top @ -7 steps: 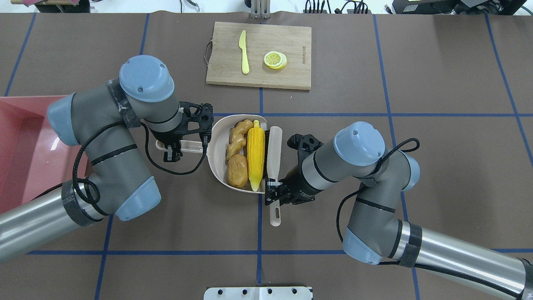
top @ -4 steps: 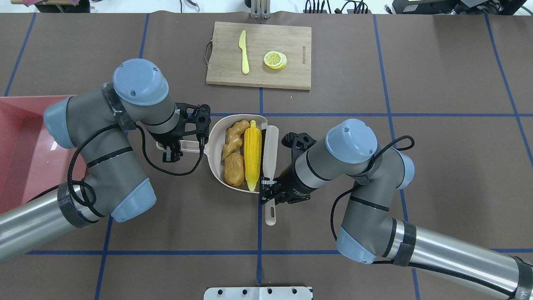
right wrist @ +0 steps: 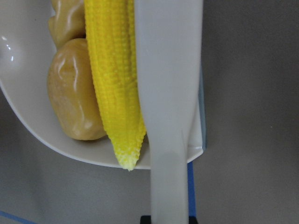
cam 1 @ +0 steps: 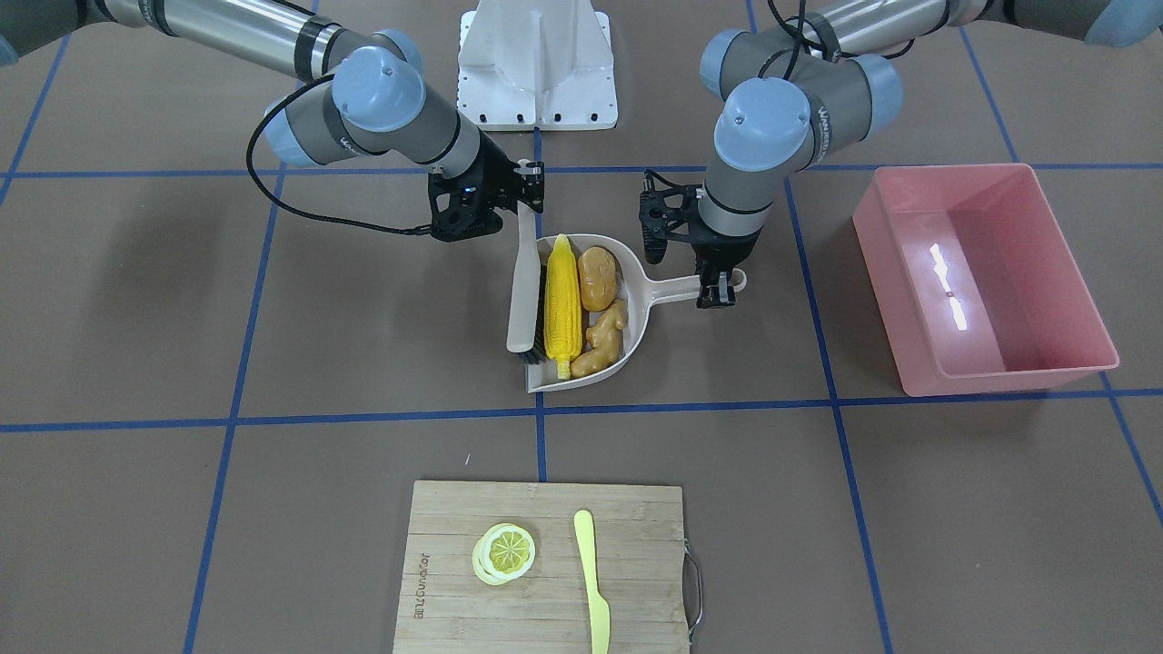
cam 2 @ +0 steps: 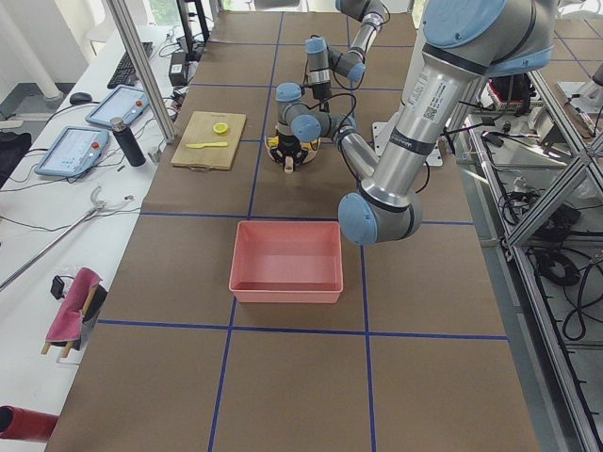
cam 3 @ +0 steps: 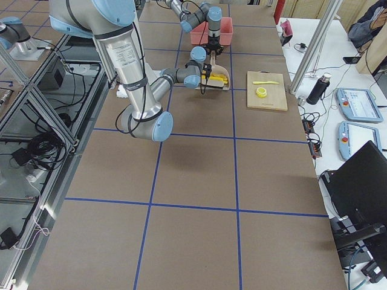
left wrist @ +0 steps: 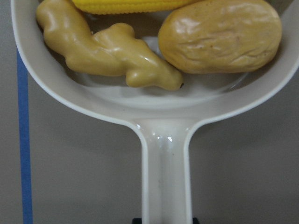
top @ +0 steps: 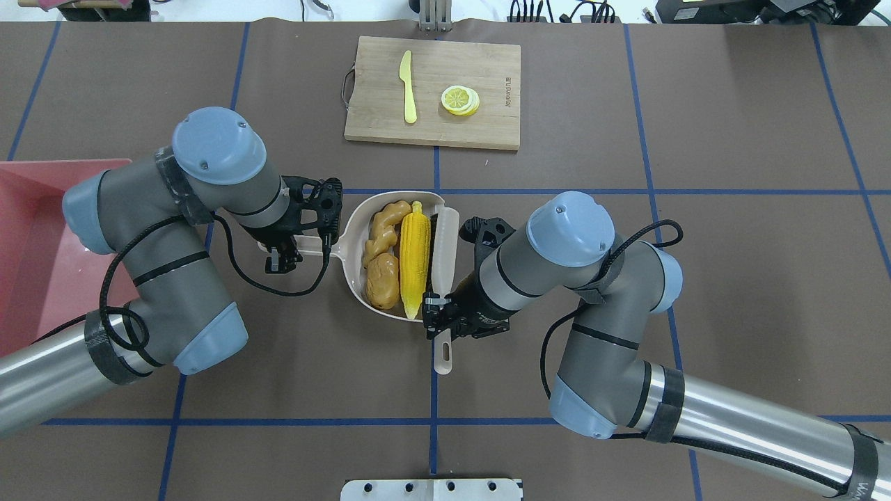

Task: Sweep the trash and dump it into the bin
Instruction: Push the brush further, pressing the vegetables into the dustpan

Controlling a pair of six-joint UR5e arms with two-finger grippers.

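The yellow corn cob (top: 415,254), the orange-brown potato (top: 382,282) and the tan ginger root (top: 381,223) lie inside the beige dustpan (top: 351,240) at the table's middle. My left gripper (top: 282,248) is shut on the dustpan's handle (left wrist: 166,177). My right gripper (top: 440,318) is shut on the handle of a white brush (top: 444,243), whose head lies along the corn at the pan's open side. The pink bin (top: 42,229) stands at the table's left edge, apart from the pan. I cannot tell if the pan is off the table.
A wooden cutting board (top: 435,90) at the far middle carries a pale yellow knife (top: 407,87) and a lemon slice (top: 459,99). Brown mat with blue tape lines covers the table. The robot's white base plate (cam 1: 536,64) sits at the near edge.
Both arms have moved left toward the bin, and the dustpan with its three foods and the brush have moved along with them. The brush head still sits close against the corn.
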